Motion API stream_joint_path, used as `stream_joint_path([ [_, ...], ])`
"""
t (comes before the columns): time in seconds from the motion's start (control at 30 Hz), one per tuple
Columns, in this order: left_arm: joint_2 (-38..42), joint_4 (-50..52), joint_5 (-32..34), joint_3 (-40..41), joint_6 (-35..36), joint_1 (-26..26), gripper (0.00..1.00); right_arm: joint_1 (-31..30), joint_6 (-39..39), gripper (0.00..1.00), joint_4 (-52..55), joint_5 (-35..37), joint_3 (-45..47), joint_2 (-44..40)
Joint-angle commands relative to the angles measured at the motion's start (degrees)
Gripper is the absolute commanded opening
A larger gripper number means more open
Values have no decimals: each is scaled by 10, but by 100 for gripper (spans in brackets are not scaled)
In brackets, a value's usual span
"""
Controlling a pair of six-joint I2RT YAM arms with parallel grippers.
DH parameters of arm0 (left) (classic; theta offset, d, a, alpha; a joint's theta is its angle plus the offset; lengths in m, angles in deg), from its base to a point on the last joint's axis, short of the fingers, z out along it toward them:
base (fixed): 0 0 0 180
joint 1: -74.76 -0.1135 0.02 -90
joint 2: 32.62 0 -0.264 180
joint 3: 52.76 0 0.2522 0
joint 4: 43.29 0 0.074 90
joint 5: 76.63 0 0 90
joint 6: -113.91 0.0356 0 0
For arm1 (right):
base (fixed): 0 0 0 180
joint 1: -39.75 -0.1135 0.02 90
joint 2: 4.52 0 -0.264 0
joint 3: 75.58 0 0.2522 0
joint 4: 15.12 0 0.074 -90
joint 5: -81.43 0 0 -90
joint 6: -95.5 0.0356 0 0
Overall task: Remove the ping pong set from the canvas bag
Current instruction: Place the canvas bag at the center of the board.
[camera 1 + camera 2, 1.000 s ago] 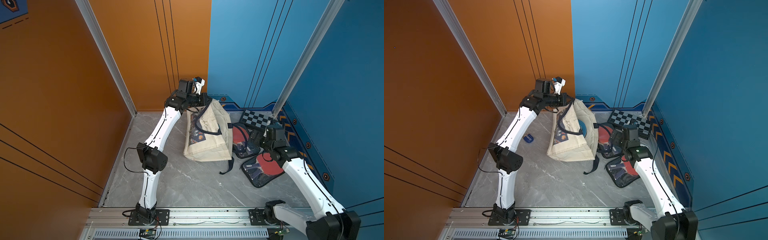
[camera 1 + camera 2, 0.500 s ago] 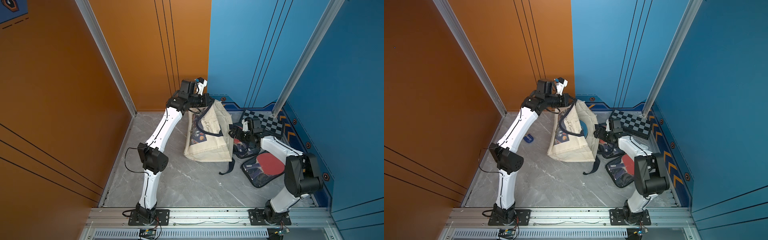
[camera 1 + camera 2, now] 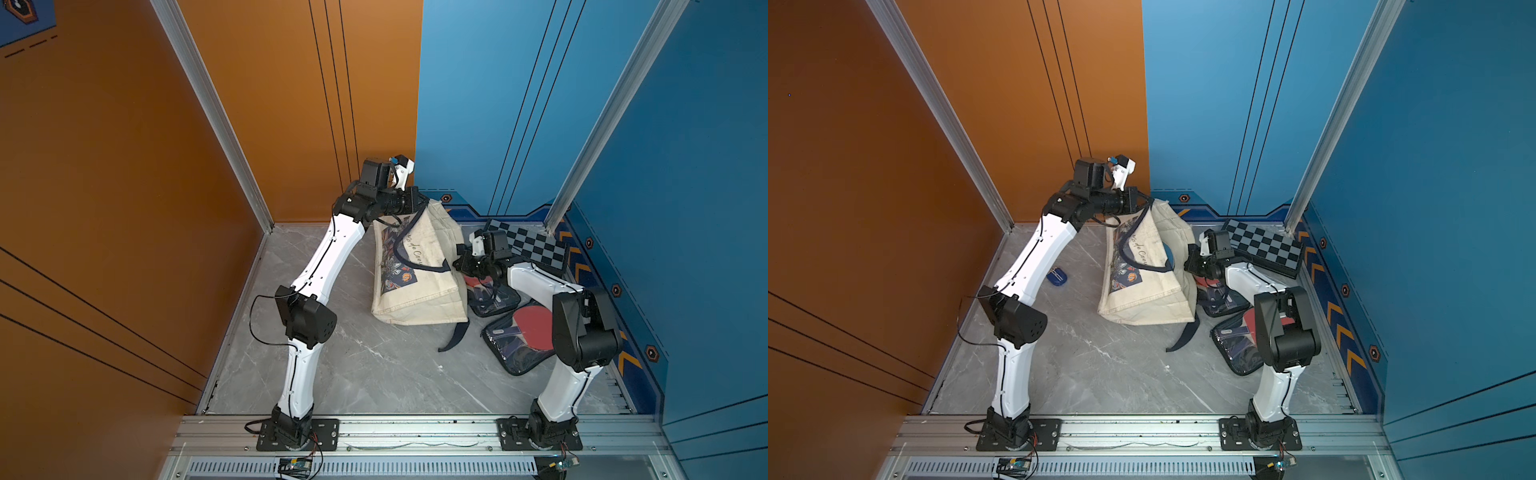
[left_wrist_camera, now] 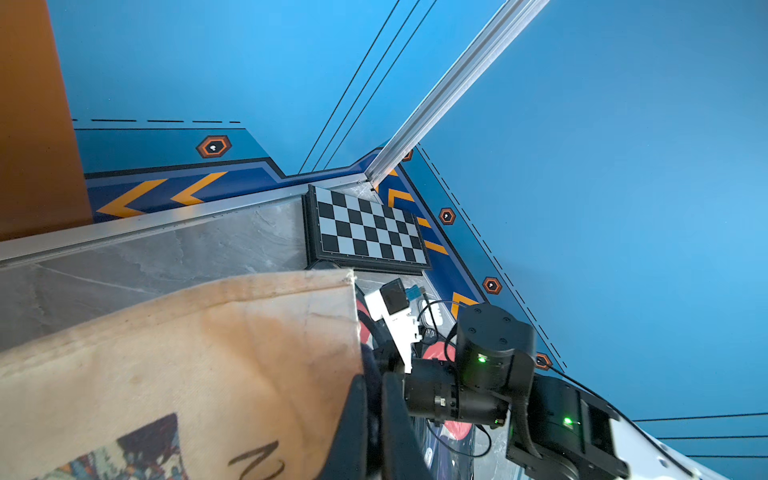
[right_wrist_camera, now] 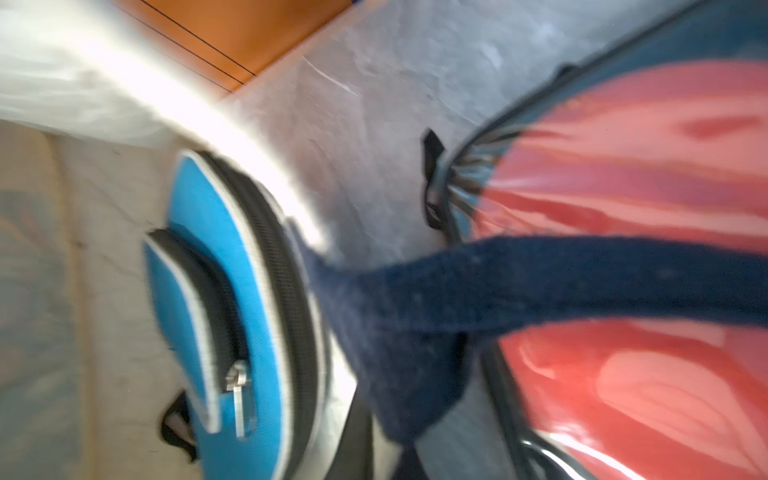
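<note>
Finds nearer pouch flat on the desk, second pouch just behind it, both outside the canvas bag. Finds right fingers closed at the bag's mouth, beside the blue case lodged inside; cannot tell whether anything is gripped. Farther back, sees left fingers clamped on the bag's navy handle, and the chequered board by the far wall.

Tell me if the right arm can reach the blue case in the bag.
Probably yes: the right gripper sits shut at the mouth of the canvas bag, the blue case exposed just ahead; only a navy strap crosses nearby.
</note>
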Motion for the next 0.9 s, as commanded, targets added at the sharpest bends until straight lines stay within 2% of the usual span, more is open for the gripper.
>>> stream_joint_path([
  [0.0,16,-41,-35,-15,-7,-43,0,-4,-36,0,121,32,-101,-45],
  [0.13,18,-41,-45,28,-1,-89,0,-9,-68,0,260,49,-231,-25],
  [0.27,39,-38,-17,92,43,-101,0,-25,-101,0,354,92,-331,11],
  [0.4,37,3,58,124,112,-88,0,-49,-124,0,403,147,-378,49],
  [0.63,46,5,107,155,130,-64,0,-43,-122,1,413,134,-414,95],
  [0.73,41,6,114,149,130,-59,0,-40,-129,20,423,144,-427,100],
  [0.87,36,8,151,150,139,-52,0,-39,-139,59,427,171,-428,84],
])
